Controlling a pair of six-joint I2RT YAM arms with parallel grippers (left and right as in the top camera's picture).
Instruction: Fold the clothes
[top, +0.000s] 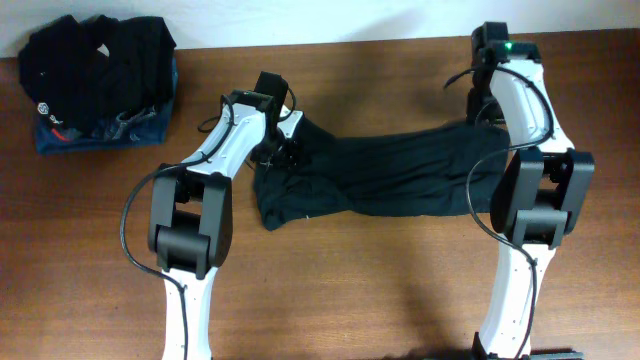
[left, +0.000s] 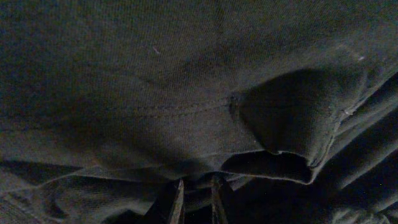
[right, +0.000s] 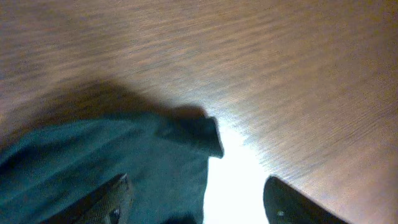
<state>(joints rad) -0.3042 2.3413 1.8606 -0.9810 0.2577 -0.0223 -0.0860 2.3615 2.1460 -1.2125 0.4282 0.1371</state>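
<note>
Two grippers flank the clothes: left gripper pinches the left end; right gripper gapes wide, empty, over the right corner.

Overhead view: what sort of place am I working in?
Probably a lab test bench set up for folding laundry, not a home: a bare wooden table, one black shirt spread across it, and a pile of spare clothes in the far corner.
</note>
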